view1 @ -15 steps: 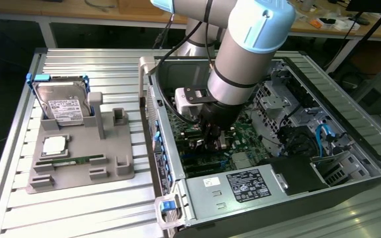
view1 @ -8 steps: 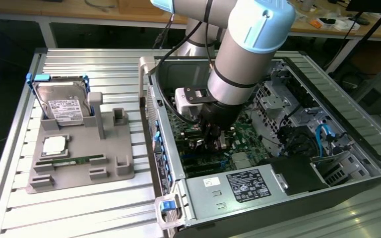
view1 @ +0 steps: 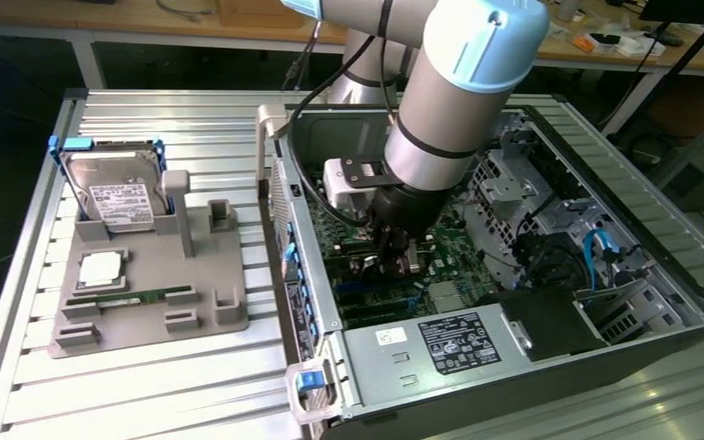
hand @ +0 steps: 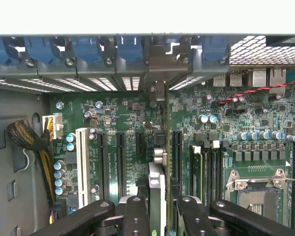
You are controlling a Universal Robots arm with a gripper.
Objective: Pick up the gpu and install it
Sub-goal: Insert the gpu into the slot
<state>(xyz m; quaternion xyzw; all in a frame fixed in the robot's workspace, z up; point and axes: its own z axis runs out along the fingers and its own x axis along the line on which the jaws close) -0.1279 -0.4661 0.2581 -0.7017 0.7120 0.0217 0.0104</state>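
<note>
A: Black slots [hand: 121,162] hug the gpu [hand: 156,189] on both sides, rear wall [hand: 157,64] near its end. Tight.

B: Your arm [view1: 450,101] angles steeply down into the case [view1: 664,266]; gripper [hand: 160,206] jaws clamped on the gpu, probably just above the motherboard [hand: 246,113].

Bright, even light from overhead in the exterior view: the ribbed metal desk [view1: 144,394] shines pale at the frame's lower left, the arm [view1: 462,92] carries a soft highlight. Inside the computer case [view1: 627,206] it is dimmer, shaded by the arm. In the wrist view a white band [hand: 147,17] glares, washed out; the motherboard [hand: 113,113] is evenly lit, the black fingers [hand: 135,216] glint.
</note>
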